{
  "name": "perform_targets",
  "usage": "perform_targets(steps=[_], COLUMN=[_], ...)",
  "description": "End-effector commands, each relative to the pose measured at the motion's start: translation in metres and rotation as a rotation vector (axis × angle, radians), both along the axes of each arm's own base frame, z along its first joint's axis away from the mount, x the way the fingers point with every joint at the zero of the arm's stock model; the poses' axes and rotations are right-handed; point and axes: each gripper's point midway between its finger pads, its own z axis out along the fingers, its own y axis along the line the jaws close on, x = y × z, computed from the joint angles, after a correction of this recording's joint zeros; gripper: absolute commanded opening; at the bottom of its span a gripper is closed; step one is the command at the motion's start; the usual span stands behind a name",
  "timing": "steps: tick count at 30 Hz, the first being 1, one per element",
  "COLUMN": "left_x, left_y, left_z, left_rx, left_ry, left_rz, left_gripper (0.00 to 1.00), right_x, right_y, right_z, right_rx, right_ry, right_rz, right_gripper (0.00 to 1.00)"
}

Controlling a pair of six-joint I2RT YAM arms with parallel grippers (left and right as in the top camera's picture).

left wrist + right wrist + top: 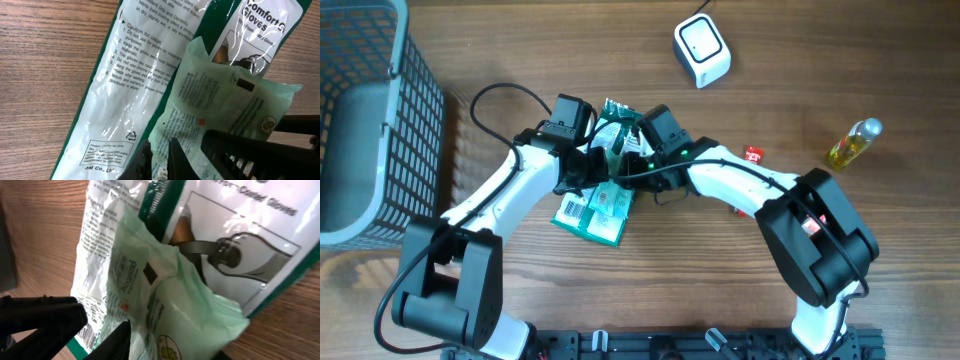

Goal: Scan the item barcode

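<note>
The left gripper (159, 159) is clamped shut on the bottom edge of the pale green packet (225, 100). The packet rises from its fingertips and is held off the table (40, 75). Just beside that pinch, the right gripper (638, 148) meets the same packet from the opposite side. Its jaws look partly apart, but I cannot tell whether they grip the film or only brush it. Directly beneath both hands, 1 glove pack lies flat. Well beyond the hands, past the right gripper's wrist, the white scanner (702, 50) stands alone with nothing in front of it.

As I judge it, the pick-up is done and the task is in its early middle. A barcode shows on the packet's upper face. What remains is to carry it across to the scanner and present it there.
</note>
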Motion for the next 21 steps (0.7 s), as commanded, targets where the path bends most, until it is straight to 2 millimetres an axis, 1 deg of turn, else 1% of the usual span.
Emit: perform_targets(steps=[1, 4, 6, 10, 12, 13, 14, 17, 21], left_x=[-0.002, -0.002, -0.002, -0.002, -0.001, 0.000, 0.001, 0.004, 0.004], left_y=[0.000, 0.000, 0.000, 0.000, 0.004, 0.006, 0.008, 0.018, 0.019], left_z=[-0.001, -0.001, -0.001, -0.001, -0.002, -0.002, -0.002, -0.003, -0.006], left_rx=[0.004, 0.004, 0.004, 0.005, 0.024, 0.039, 0.049, 0.105, 0.113], left_ry=[0.002, 0.002, 0.003, 0.002, -0.004, -0.009, -0.012, -0.030, -0.025], left_rz=[0.010, 0.010, 0.010, 0.010, 0.016, 0.020, 0.023, 0.039, 0.040], left_gripper=[0.04, 0.04, 0.04, 0.04, 0.04, 0.04, 0.04, 0.04, 0.04], right_x=[0.001, 0.002, 0.004, 0.005, 0.004, 0.004, 0.004, 0.005, 0.004], right_y=[-0.003, -0.004, -0.006, -0.009, -0.009, -0.009, -0.009, -0.009, -0.010], right_z=[0.004, 0.004, 0.004, 0.004, 0.003, 0.003, 0.003, 0.003, 0.003], right_rx=[0.014, 0.016, 0.015, 0.011, 0.010, 0.010, 0.009, 0.009, 0.004], right_ry=[0.002, 0.001, 0.002, 0.008, 0.009, 0.009, 0.008, 0.003, -0.003], right_rz=[0.004, 0.001, -0.007, -0.013, -0.012, -0.012, -0.012, -0.006, 0.009], right_gripper=[0.35, 0.36, 0.34, 0.20, 0.14, 0.08, 0.04, 0.04, 0.04])
